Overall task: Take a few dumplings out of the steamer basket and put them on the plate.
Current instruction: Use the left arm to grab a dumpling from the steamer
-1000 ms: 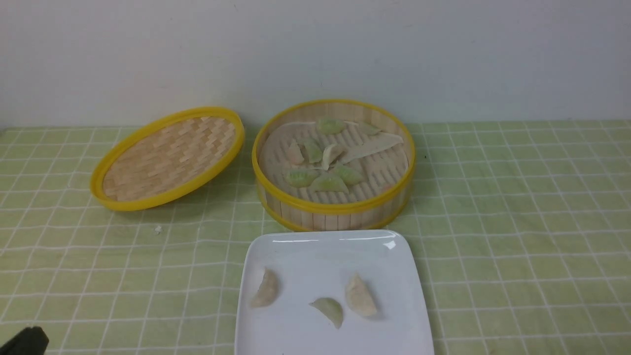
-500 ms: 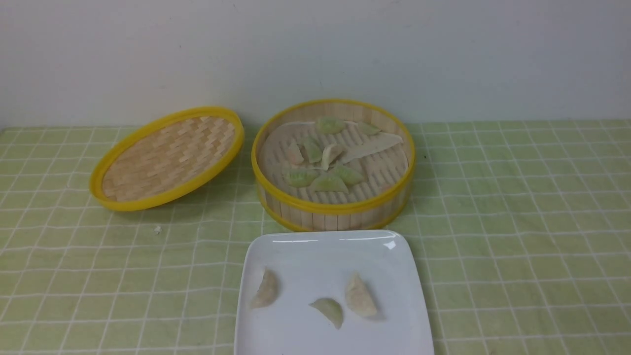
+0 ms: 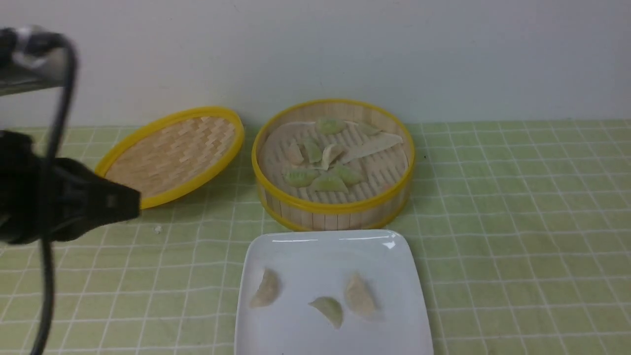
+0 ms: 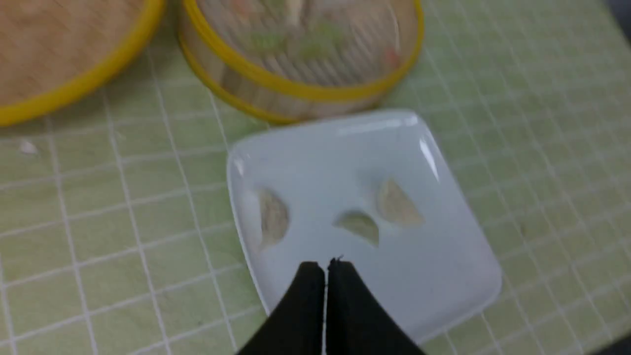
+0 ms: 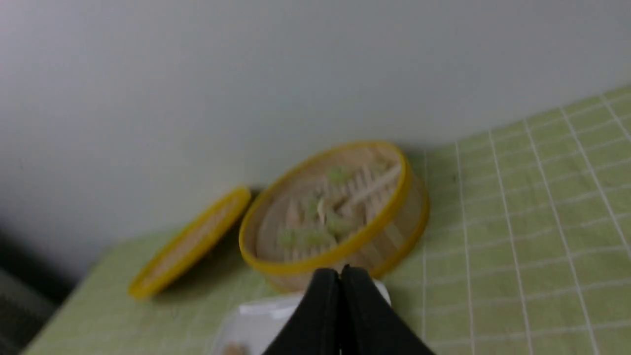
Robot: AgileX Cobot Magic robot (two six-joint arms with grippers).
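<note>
Fingertips of the black left end effector point(image 4: 325, 266) are pressed together with nothing between them, and the right end effector point(image 5: 340, 271) is likewise closed and empty. Three pleated crescent dumplings point(image 3: 328, 309), two cream and one pale green, lie apart on the glossy white square plate point(image 3: 320, 251) at the near centre of the green grid-patterned tabletop point(image 3: 517, 222). Just behind it stands the round bamboo steamer basket point(image 3: 335, 214), yellow-rimmed with a slatted floor, holding more dumplings, with its shallow woven lid point(image 3: 167, 158) just to the left.
</note>
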